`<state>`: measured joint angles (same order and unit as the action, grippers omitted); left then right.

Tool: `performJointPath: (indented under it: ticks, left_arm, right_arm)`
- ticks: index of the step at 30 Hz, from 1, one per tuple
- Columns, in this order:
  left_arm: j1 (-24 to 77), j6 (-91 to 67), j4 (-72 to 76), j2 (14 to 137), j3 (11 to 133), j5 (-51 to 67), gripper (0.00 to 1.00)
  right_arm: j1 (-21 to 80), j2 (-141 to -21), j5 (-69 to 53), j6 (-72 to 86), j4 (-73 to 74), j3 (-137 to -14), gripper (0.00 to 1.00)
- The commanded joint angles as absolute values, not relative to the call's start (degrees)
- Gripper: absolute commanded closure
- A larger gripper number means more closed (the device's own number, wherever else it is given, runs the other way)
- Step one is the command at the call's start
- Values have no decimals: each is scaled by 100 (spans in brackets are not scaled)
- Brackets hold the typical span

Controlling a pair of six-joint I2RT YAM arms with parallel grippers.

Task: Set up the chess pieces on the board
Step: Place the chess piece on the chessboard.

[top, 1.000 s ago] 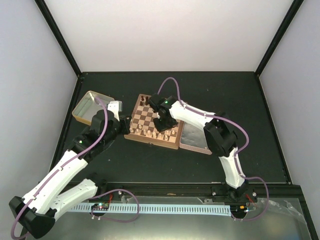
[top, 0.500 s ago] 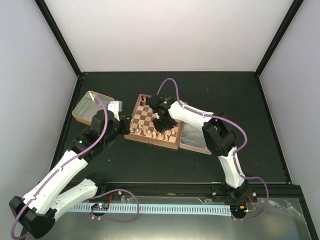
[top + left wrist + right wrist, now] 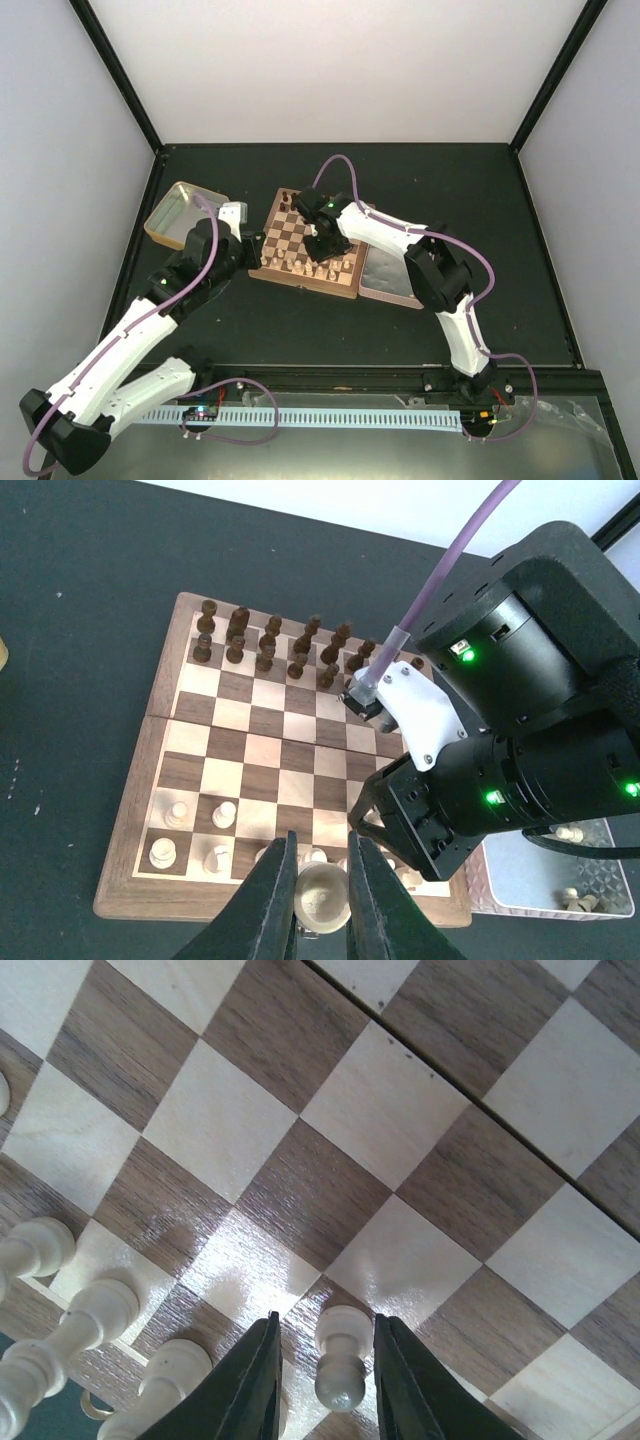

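Left gripper (image 3: pixel 322 852): fingers closed on one tan piece (image 3: pixel 322 900), held over the tan side of the board (image 3: pixel 262 748). I see this piece end-on, round top toward the lens, so its long axis runs along the fingers.

Right gripper (image 3: pixel 326 1325): fingers apart, straddling one pawn (image 3: pixel 340 1360) without clamping it. The pawn stands upright near the board's edge, long axis vertical, head toward the camera.

Counts, as I read them: two arms, one board, and two tins, a left tin (image 3: pixel 172 216) and a right tin (image 3: pixel 390 276), flanking the board.

Left wrist view: four tan chessmen (image 3: pixel 177 813) stand clear on the near-left squares. Dark chessmen (image 3: pixel 240 620) fill two far rows, whose right end the right arm (image 3: pixel 540 740) hides, so I give no total.

Right wrist view: four neighbour chessmen (image 3: pixel 100 1310) stand at lower left of the pawn.

Only the wrist views resolve what lies between each pair of fingers. The top view shows both wrists at the board and nothing finer.
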<state>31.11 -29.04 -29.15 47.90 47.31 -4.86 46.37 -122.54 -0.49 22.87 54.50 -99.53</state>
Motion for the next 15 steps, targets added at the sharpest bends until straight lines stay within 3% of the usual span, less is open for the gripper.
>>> performJointPath:
  ticks: [1, 15]
  left_arm:
    - [3074, -2874, -2914, 4833, 4812, -397, 98]
    - [3076, -2878, -2901, 4895, 4807, -365, 98]
  right_arm:
    - [4676, -12303, 18, 2285, 5298, -10089, 73]
    - [4676, -12341, -130, 2319, 5237, -9843, 82]
